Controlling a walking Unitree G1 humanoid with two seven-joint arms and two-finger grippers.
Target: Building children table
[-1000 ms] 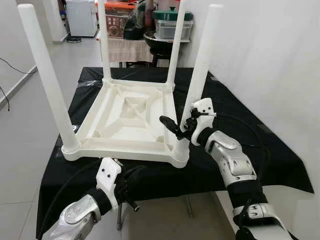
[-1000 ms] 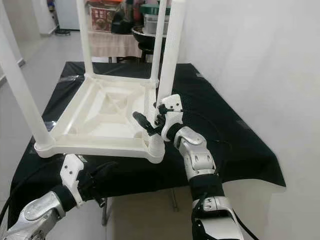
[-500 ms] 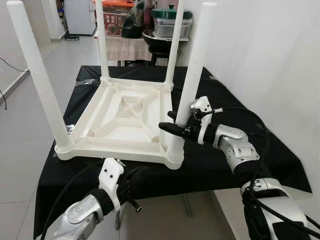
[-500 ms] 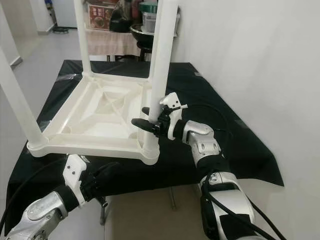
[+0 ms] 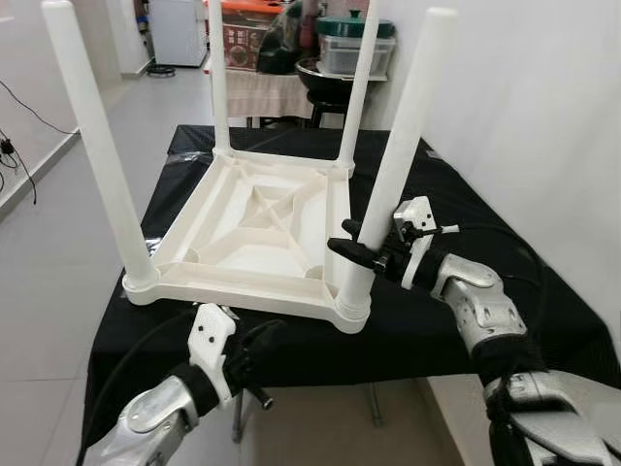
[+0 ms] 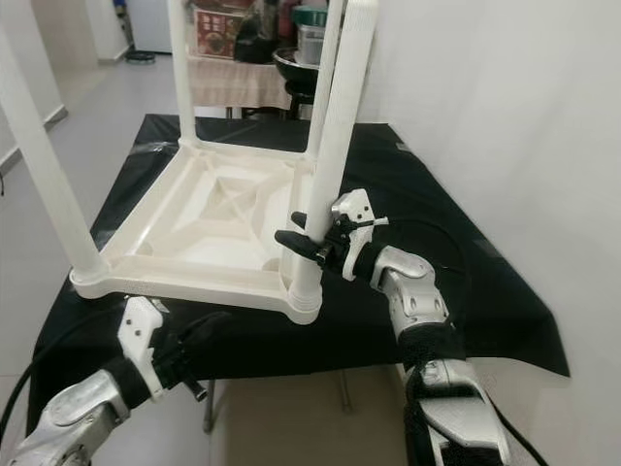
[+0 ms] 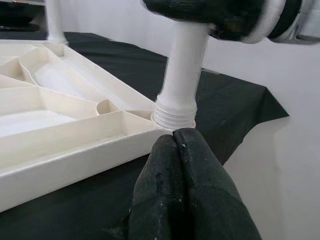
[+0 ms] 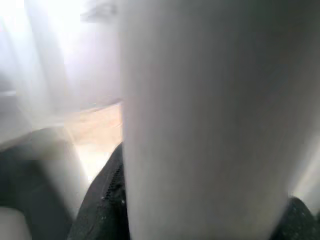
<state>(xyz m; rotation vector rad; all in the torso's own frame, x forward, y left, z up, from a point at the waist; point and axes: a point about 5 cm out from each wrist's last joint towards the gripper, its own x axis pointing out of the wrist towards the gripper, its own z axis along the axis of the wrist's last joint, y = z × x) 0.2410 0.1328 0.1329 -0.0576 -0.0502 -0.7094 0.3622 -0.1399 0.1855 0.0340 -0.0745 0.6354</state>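
Since a moment ago my right gripper (image 5: 364, 250) has stayed clamped round the near right leg (image 5: 393, 165), which stands upright from the upturned table (image 5: 257, 228) on the black cloth (image 5: 466, 311). Nearest me, my left gripper (image 7: 180, 165) is held shut and empty in front of the edge, higher than the table top. The right fingers' far sides are hidden.

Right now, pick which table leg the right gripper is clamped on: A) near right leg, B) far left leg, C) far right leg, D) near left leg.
A: the right gripper has its fingers around the near right leg of the upturned white children's table, just above its threaded socket.
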